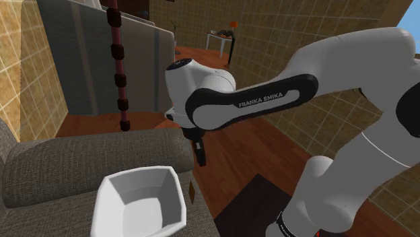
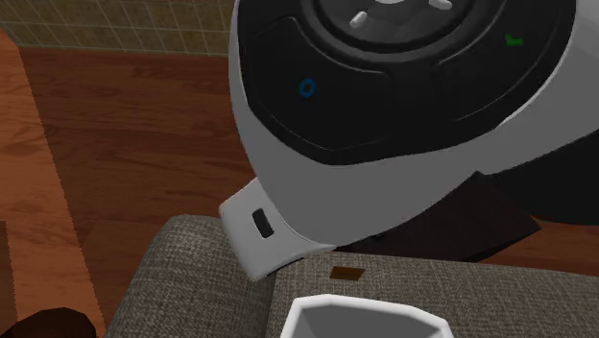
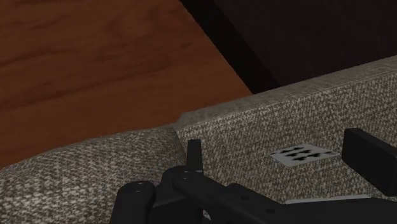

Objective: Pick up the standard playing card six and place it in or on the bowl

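Observation:
A small playing card, pale with several black pips, lies flat on a grey woven cushion, close to the cushion's edge. My black gripper is open still well short of the cushion, with the card lying beyond its fingertips and untouched. In the shoulder view the card appears as a small brown patch beside the white angular bowl, and the gripper hangs above it. The second exterior view has the card just beyond the bowl's rim, under the arm's big joint.
The cushion ends a short way past the card, dropping to a wooden floor with a dark rug. A beaded pole and a grey upholstered piece stand behind. A small white table is far back.

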`<act>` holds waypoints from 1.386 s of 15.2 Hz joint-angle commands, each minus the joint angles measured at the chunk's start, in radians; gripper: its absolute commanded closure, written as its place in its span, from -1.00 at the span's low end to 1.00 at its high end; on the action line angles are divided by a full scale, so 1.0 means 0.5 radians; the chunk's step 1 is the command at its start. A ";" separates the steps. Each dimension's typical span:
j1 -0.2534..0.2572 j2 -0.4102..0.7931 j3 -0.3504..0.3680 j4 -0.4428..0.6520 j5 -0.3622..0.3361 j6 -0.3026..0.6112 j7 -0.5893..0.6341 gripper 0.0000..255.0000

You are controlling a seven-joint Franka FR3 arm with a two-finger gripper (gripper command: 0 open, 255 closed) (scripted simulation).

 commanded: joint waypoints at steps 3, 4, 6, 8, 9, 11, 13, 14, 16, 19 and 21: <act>0.101 0.188 0.102 0.013 -0.028 0.064 -0.114 -1.00; 0.126 0.229 0.127 0.009 -0.036 0.081 -0.141 -1.00; 0.176 0.308 0.177 -0.001 -0.053 0.115 -0.196 -1.00; 0.181 0.322 0.183 -0.028 -0.059 0.147 -0.202 -1.00; 0.179 0.325 0.181 -0.052 -0.063 0.174 -0.200 -1.00; 0.175 0.332 0.177 -0.099 -0.071 0.228 -0.196 -1.00; 0.171 0.341 0.173 -0.146 -0.080 0.283 -0.191 -1.00; 0.167 0.349 0.170 -0.181 -0.088 0.326 -0.186 -1.00; 0.167 0.349 0.170 -0.181 -0.088 0.326 -0.186 -1.00; 0.167 0.349 0.170 -0.181 -0.088 0.326 -0.186 -1.00; 0.167 0.349 0.170 -0.181 -0.088 0.326 -0.186 -1.00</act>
